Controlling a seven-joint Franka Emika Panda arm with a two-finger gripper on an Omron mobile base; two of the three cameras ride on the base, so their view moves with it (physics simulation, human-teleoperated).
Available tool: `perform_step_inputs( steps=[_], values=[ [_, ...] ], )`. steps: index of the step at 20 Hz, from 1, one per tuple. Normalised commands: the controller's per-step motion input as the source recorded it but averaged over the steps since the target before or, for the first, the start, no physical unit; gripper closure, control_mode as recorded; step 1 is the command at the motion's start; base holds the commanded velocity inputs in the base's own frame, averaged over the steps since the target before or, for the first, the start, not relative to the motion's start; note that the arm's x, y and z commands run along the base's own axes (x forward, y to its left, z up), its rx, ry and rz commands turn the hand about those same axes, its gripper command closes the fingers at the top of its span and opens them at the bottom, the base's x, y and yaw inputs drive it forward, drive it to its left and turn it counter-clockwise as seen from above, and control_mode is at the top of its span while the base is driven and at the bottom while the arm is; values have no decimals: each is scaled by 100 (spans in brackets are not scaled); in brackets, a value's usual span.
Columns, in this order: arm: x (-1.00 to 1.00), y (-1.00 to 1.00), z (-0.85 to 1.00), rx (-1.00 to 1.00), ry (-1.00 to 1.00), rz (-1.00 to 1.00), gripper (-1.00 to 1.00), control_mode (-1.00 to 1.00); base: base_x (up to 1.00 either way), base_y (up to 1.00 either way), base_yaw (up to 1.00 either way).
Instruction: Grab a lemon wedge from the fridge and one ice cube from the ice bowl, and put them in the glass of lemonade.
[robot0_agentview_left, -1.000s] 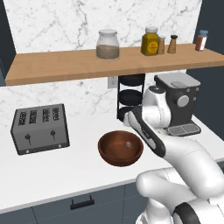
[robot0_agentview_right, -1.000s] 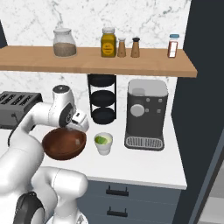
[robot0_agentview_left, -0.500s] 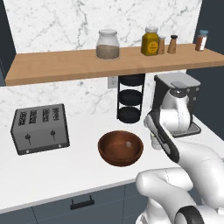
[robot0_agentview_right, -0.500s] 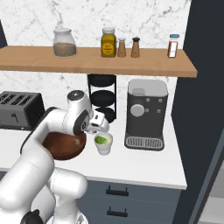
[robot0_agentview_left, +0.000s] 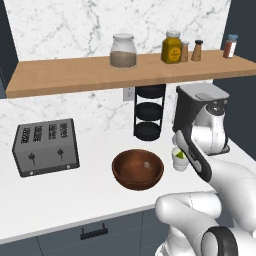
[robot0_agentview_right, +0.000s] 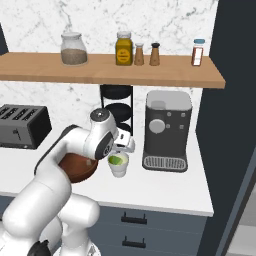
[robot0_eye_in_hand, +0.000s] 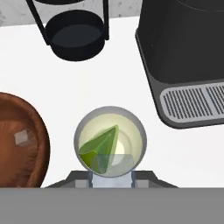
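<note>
Left base view: bowl (robot0_agentview_left: 137, 169) on the white bench (robot0_agentview_left: 60, 190), right of the toaster (robot0_agentview_left: 46, 147). One cube (robot0_agentview_left: 146, 163) lying inside the bowl. Cup (robot0_agentview_left: 179, 158) just right of the bowl, partly hidden behind the arm, with a green wedge (robot0_agentview_left: 181, 155) showing at its mouth. Coffee machine (robot0_agentview_left: 200, 117) behind.

Right base view: gripper (robot0_agentview_right: 123, 148) held directly above the cup (robot0_agentview_right: 118, 164), between bowl (robot0_agentview_right: 76, 167) and coffee machine (robot0_agentview_right: 166, 131). Green visible in the cup. Jaws hidden by the wrist here.

Hand view: cup (robot0_eye_in_hand: 110, 141) centred directly under the hand, wedge (robot0_eye_in_hand: 100, 148) resting inside against the near wall, tip pointing up and right. Pale translucent block (robot0_eye_in_hand: 111, 169) pinched between the narrowly parted fingertips at the bottom edge; judged to be an ice cube gripped over the cup's near rim. Second cube (robot0_eye_in_hand: 19, 138) lying in the bowl (robot0_eye_in_hand: 22, 140) to the left.

Progress, as judged: wedge delivered. Cube carried over the cup, not yet released. Remaining: open the jaws and drop the cube in.
</note>
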Motion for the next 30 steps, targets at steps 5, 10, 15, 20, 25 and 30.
perform_step_inputs(
  steps=[5,10,15,20,25,30],
  values=[
    [-28,1,0,0,0,0,100,-100,0,0,0],
    [-3,0,0,0,0,0,100,-100,0,0,0],
    [6,0,0,0,0,0,100,-100,0,0,0],
    [16,0,0,0,0,0,100,-100,0,0,0],
    [55,-2,0,0,3,0,100,-100,0,0,0],
    [19,-21,-2,0,10,0,100,-100,0,0,0]
  ],
)
